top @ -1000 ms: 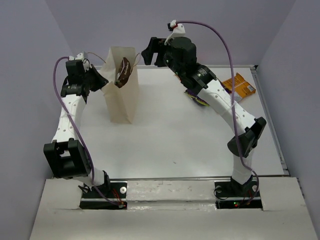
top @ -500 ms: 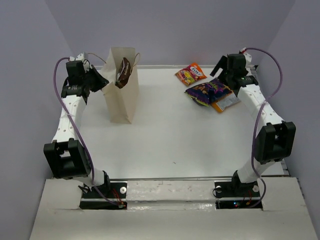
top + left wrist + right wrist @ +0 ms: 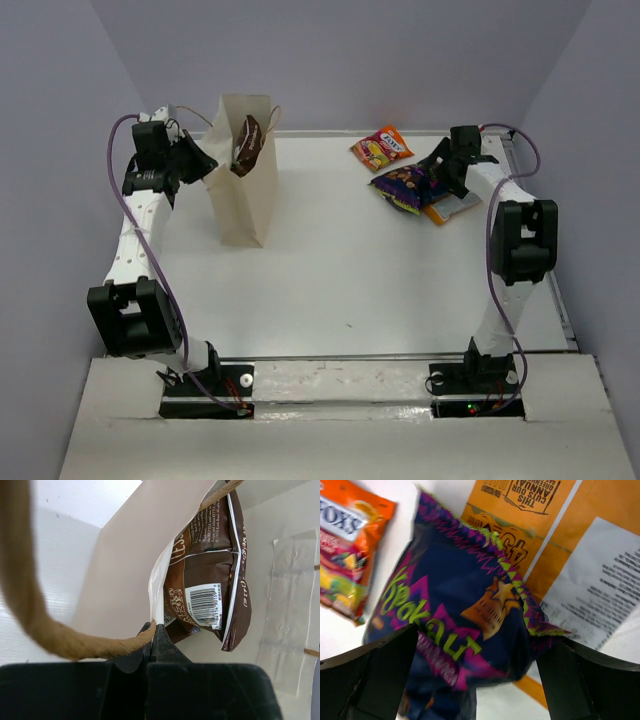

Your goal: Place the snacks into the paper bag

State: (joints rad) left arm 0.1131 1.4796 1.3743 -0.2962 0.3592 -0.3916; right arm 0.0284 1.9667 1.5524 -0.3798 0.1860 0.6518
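Top external: I'm seeing L gripper pinching shut on paper bag rim, dark brown packet sticking up inside. R gripper is hovering, jaws wide apart, over purple packet overlapping orange packet; red-orange packet lying nearby.

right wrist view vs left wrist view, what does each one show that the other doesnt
Only the right wrist view: the purple packet lying over the orange packet, the red-orange packet beside it, and the right gripper open over the purple one. Only the left wrist view: the dark brown packet inside the paper bag, its cord handle, and the left gripper shut on the bag's rim. Shared: no object; each shows just its own gripper and snacks.
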